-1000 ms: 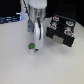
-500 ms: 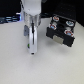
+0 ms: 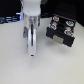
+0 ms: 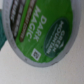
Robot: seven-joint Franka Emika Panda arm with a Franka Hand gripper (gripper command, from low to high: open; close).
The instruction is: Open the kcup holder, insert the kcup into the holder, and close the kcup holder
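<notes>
Holder: the kcup holder already stands open, slots showing
Kcup: the kcup sits on the desk under the pincer
Pincer: grip state cannot tell
Left: grasp, insert, close

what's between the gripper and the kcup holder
Only bare white table shows between the gripper and the open kcup holder in the exterior view.

The kcup has a bright green top with white lettering, a darker green band and a white rim. The kcup holder, at the exterior view's right, is black with pale, red-marked rounds. The pincer is white and grey. The counter is off-white.
</notes>
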